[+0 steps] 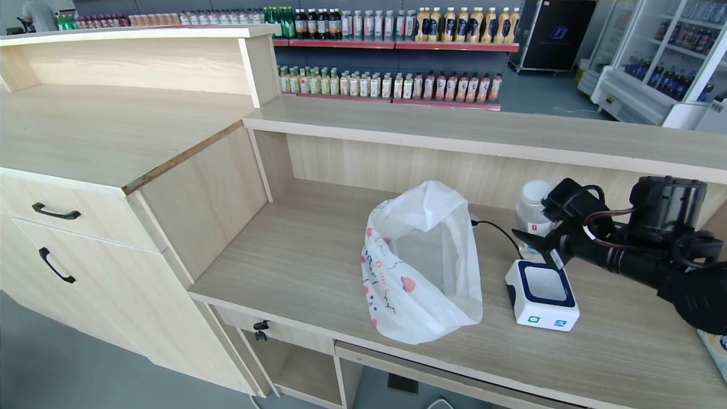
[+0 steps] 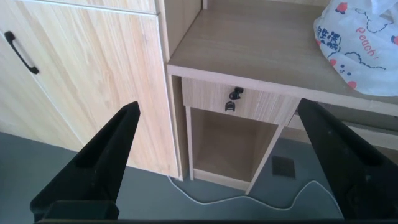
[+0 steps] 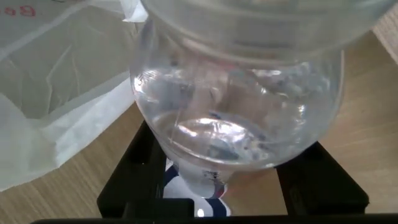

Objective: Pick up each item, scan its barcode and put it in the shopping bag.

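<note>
My right gripper (image 1: 535,237) is shut on a clear plastic bottle (image 1: 533,215) with a white cap, held upright just above the white barcode scanner (image 1: 542,292) on the counter. From the right wrist the bottle (image 3: 236,99) bulges between the dark fingers (image 3: 127,183), with the scanner's blue and white top (image 3: 208,182) under it. The white shopping bag (image 1: 423,267) with red prints stands open just left of the scanner. My left gripper (image 2: 224,162) hangs open with nothing in it, higher than the counter top, and the bag (image 2: 360,43) sits up on the counter.
A black cable (image 1: 500,230) runs from the scanner behind the bag. A blue packet (image 1: 717,349) lies at the counter's right end. The counter (image 1: 295,255) has a raised back wall, a tall cabinet to the left and a keyed drawer (image 2: 234,99) below.
</note>
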{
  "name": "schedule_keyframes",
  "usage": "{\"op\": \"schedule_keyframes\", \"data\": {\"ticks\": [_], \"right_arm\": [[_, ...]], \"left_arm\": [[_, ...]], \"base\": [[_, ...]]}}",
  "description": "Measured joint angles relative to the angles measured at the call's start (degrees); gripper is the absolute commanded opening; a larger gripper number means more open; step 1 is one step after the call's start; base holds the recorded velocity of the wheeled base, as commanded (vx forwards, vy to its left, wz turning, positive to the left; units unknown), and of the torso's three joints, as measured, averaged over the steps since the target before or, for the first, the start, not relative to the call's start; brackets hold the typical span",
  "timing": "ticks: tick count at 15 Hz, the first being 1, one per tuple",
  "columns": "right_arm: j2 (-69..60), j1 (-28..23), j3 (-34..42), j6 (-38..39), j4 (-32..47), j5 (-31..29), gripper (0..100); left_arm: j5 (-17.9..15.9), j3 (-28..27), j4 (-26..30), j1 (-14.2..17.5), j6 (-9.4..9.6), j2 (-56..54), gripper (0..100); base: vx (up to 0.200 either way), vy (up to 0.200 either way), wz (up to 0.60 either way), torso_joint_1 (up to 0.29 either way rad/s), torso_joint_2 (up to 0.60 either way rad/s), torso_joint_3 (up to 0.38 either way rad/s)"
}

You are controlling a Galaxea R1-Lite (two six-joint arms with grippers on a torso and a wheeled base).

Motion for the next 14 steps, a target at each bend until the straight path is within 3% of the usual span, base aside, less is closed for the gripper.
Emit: {"op": "schedule_keyframes", "data": {"ticks": [5,14], "right_arm": [[3.6,-1.9,-3.4,-7.8,-2.5,9.0,0],[6.7,-5.7,-5.4,-18.7,-1.8,18.0,0]], "left_arm": [[0.0,0.0,0.0,0.0,-0.02,0.0,100],[0.0,0.0,0.0,0.0,-0.02,0.0,100]], "base": [[0.0,0.0,0.0,0.0,0.0,0.0],[0.0,0.0,0.0,0.0,0.0,0.0]]}}
